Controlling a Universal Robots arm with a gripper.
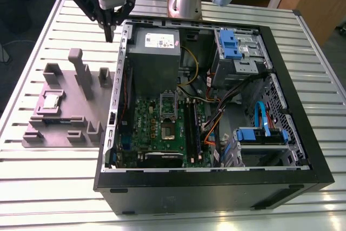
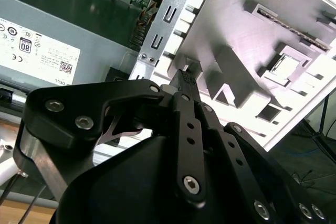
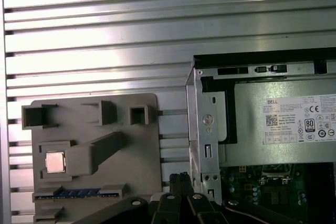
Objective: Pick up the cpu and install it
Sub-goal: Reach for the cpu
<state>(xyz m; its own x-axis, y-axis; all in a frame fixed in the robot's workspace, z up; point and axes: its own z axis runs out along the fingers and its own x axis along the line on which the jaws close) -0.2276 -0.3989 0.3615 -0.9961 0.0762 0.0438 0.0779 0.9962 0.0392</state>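
Exterior view: my claw point(image 1: 110, 35) hangs empty, fingers pressed together, beside the case wall point(image 1: 123, 52); the cpu point(image 1: 52, 100) sits in the grey tray point(image 1: 32, 133), well apart.
First wrist view: cpu in its pocket (untouched).
Second wrist view: the tray posts point(image 2: 231, 72) stand close, so a low approach could clip one.

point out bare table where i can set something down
Bare slatted metal table lies camera-side of the grey moulded fixture and of the open black computer case, in the exterior view. Crowded: fixture with small silvery cpu, case interior.
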